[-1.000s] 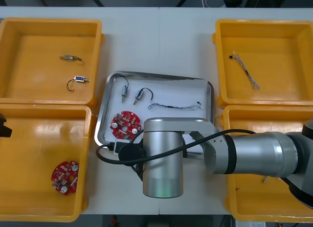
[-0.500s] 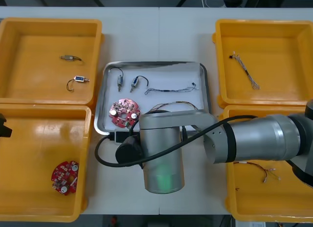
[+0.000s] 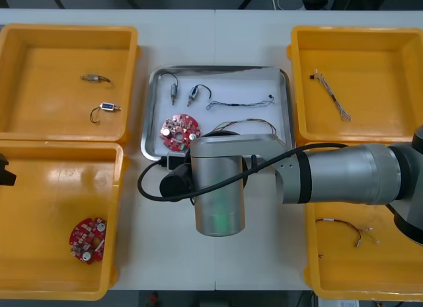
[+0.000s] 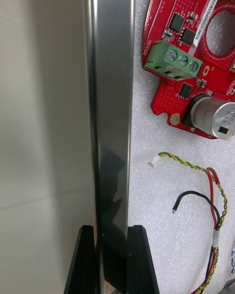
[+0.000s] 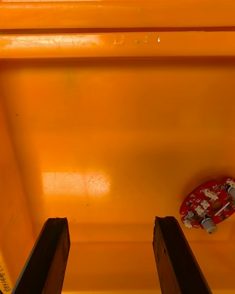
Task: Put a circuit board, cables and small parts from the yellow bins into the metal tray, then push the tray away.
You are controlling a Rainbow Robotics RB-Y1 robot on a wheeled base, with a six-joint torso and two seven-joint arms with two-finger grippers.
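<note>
The metal tray (image 3: 149,115) lies between the yellow bins, white inside. It holds a round red circuit board (image 3: 180,131), two small metal parts (image 3: 174,90), a blue and white cable (image 3: 239,103) and a red and yellow cable (image 3: 246,125). My right gripper (image 4: 113,257) is shut on the tray's near rim (image 4: 113,103), one finger on each side of the wall. Just inside the rim lie the circuit board (image 4: 196,54) and the red and yellow cable (image 4: 213,196). My right wrist (image 3: 218,194) covers that rim from above. My left gripper (image 5: 110,255) hangs open inside the near-left bin (image 5: 117,127).
The near-left bin (image 3: 46,208) holds another circuit board (image 3: 88,239). Two small metal parts (image 3: 99,77) lie in the far-left bin (image 3: 39,88). A cable (image 3: 330,95) lies in the far-right bin (image 3: 377,75), and a red and yellow cable (image 3: 347,227) in the near-right bin (image 3: 344,267).
The tray has slid away from me and turned square to the bins, with my right gripper holding its near rim and moving forward with it. The left arm has stayed still.
</note>
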